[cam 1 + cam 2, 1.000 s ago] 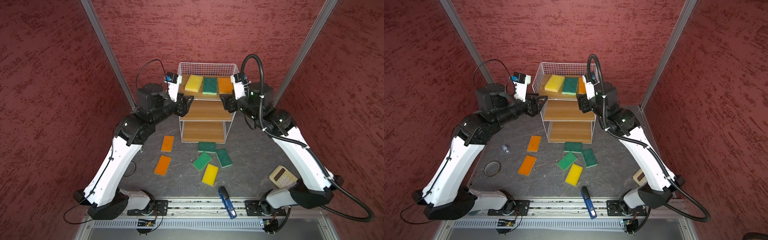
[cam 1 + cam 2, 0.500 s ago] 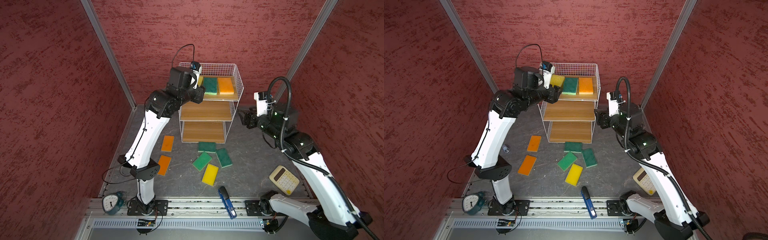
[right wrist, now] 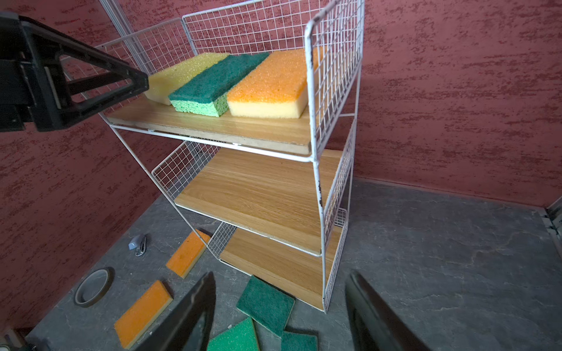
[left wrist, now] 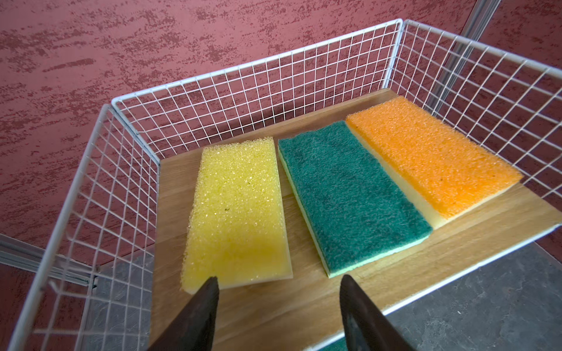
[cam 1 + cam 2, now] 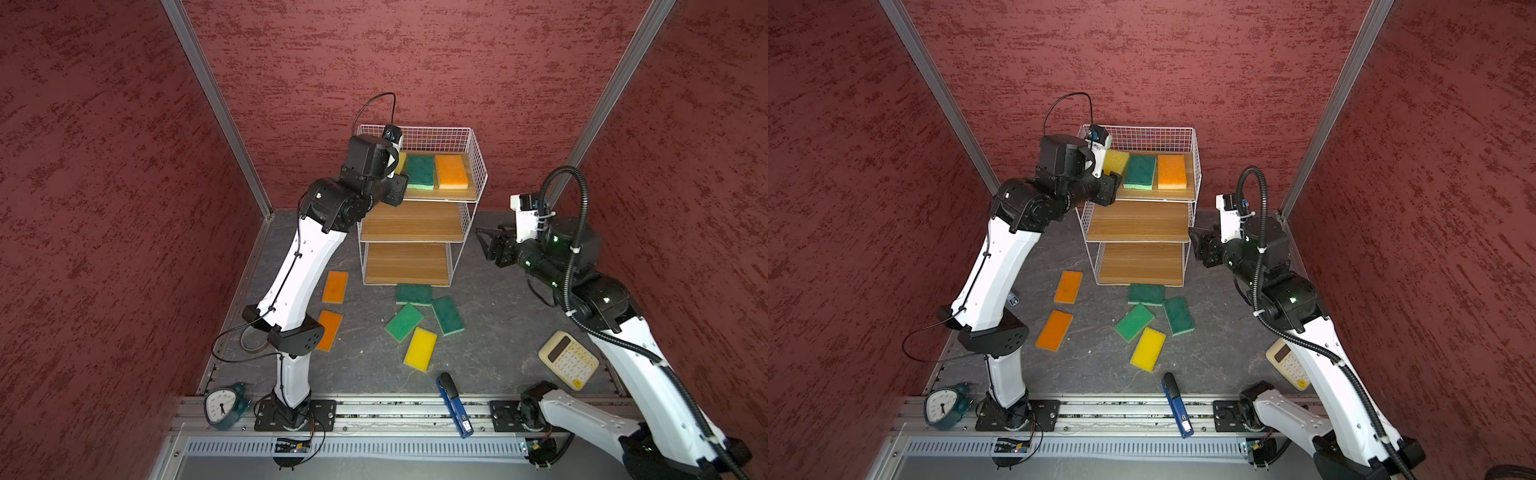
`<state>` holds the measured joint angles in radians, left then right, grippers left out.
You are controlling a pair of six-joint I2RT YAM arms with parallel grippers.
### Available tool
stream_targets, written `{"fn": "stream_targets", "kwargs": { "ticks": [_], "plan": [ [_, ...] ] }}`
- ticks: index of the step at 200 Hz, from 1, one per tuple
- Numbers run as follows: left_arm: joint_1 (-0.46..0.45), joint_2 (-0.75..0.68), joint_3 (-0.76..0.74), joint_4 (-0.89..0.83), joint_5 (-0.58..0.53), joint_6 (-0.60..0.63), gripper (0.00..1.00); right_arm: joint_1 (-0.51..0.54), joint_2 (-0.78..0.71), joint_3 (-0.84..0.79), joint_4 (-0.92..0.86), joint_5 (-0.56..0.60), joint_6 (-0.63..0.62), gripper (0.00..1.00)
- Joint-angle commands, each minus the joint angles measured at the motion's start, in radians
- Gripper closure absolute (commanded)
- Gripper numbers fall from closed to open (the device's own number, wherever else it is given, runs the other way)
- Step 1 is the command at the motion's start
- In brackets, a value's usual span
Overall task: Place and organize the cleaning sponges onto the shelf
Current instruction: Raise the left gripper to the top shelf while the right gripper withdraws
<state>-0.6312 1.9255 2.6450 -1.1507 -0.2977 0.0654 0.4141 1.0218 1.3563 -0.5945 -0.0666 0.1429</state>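
The shelf (image 5: 415, 224) (image 5: 1138, 224) stands at the back, its two lower boards bare. On its top board (image 4: 273, 313) lie a yellow sponge (image 4: 240, 212) (image 5: 1116, 161), a green sponge (image 4: 349, 194) (image 5: 420, 171) and an orange sponge (image 4: 431, 155) (image 5: 451, 171), side by side. My left gripper (image 4: 278, 282) (image 5: 1111, 189) hovers open at the front left corner of that board, just short of the yellow sponge, holding nothing. My right gripper (image 3: 281, 275) (image 5: 484, 241) hangs open and empty to the right of the shelf. On the floor lie two orange sponges (image 5: 336, 286) (image 5: 328, 330), three green ones (image 5: 414, 294) (image 5: 404, 322) (image 5: 447, 315) and a yellow one (image 5: 420, 349).
A calculator (image 5: 569, 359) lies at the front right under the right arm. A blue stapler (image 5: 455, 405) rests at the front rail, and an alarm clock (image 5: 224, 405) at the front left. A tape roll (image 3: 92, 287) and a small clip (image 3: 138, 243) lie left of the shelf.
The left arm moved across and slightly down to the top tier's front left corner, and its jaws spread wider. The right arm drew back from the orange sponge to the shelf's right.
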Motion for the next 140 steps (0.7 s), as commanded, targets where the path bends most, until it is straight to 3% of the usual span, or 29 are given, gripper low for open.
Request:
{"fn": "stream_targets", "kwargs": {
  "ticks": [1, 140],
  "plan": [
    [0.007, 0.023, 0.016, 0.022, -0.033, 0.012, 0.35, -0.010, -0.009, -0.019, 0.039, -0.015, -0.001, 0.32],
    [0.042, 0.066, 0.015, 0.063, -0.062, -0.012, 0.29, -0.013, 0.005, -0.039, 0.065, -0.010, -0.019, 0.32]
  ]
}}
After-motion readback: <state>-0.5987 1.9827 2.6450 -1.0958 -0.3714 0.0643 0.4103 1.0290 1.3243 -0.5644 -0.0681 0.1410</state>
